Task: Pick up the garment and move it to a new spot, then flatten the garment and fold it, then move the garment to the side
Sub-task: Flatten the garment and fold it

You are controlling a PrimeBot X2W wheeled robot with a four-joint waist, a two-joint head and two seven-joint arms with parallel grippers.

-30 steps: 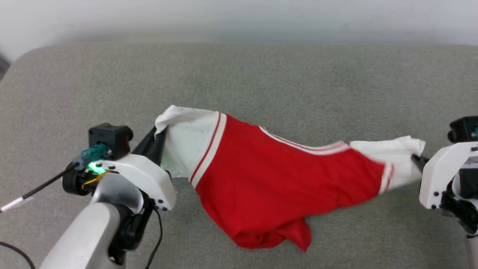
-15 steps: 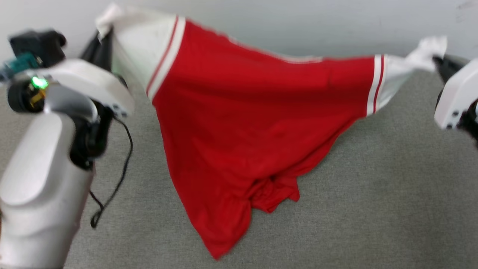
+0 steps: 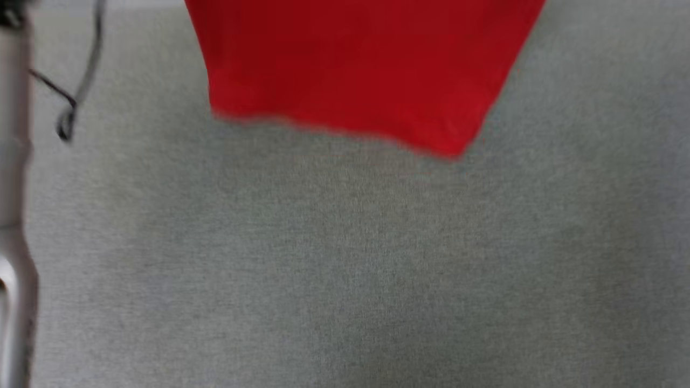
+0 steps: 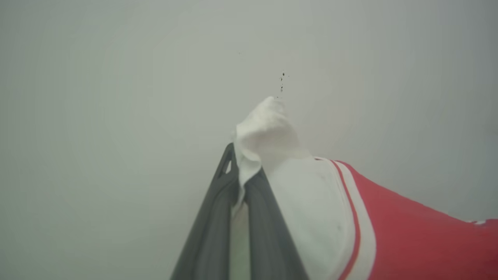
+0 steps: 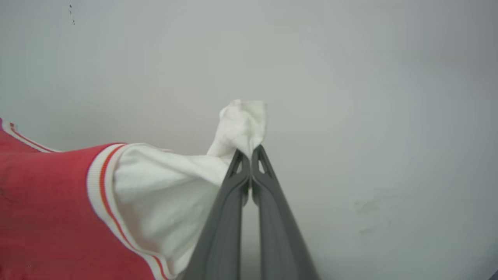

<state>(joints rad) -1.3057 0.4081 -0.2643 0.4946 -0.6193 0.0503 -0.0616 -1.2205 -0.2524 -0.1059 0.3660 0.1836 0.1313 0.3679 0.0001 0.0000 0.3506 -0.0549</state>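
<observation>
The garment [image 3: 350, 70] hangs in the air toward the far edge of a grey fabric-covered surface [image 3: 345, 269], its red hem blurred. The left pincer [image 4: 241, 171] is clamped on one white corner and the right pincer [image 5: 251, 153] on the other, both against a plain pale wall [image 4: 97, 97] with a few dark specks. A black cable [image 3: 70, 108] dangles beside the pale left forearm [image 3: 13, 215].

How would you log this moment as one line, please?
stage: garment held up; left fingers: shut on garment; right fingers: shut on garment; below: grey surface
</observation>
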